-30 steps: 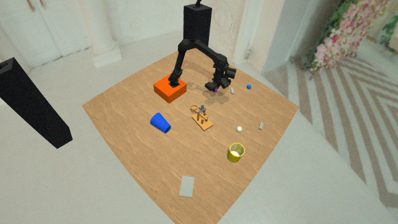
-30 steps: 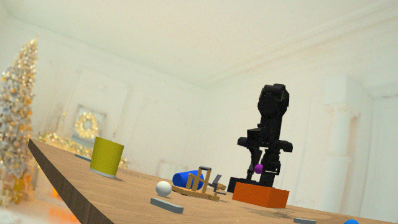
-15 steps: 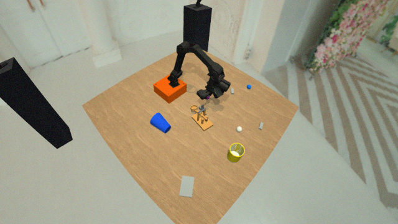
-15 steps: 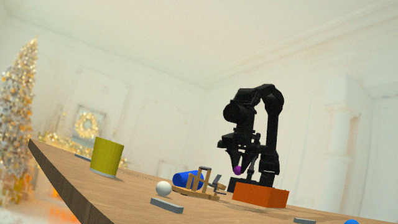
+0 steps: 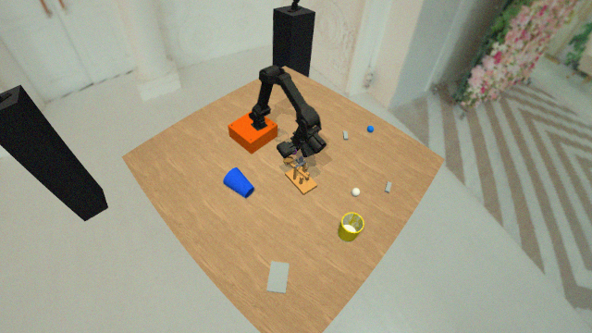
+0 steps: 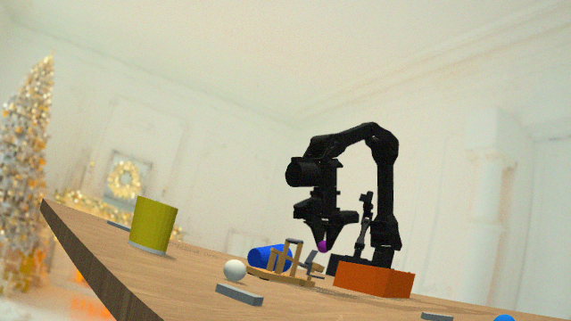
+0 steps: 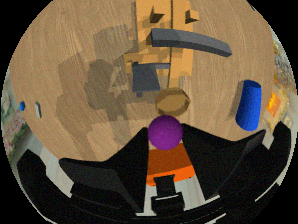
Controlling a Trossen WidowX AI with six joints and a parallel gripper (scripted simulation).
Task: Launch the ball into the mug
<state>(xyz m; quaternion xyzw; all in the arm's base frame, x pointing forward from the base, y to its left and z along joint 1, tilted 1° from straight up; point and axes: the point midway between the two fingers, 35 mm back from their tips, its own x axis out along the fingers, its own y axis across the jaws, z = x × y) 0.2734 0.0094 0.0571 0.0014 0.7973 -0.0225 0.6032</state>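
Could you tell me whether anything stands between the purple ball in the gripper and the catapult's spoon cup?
Nothing visible does. The gripper holds the purple ball just above the catapult's wooden cup, with only open air between them.

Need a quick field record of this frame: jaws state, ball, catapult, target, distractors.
gripper: gripper shut on purple ball, jaws pointing down
ball position: above the catapult's spoon end, not yet released
catapult: wooden catapult on the table, near the orange base
target: yellow mug, upright
distractors: blue cup on its side; white ball; blue ball; grey blocks
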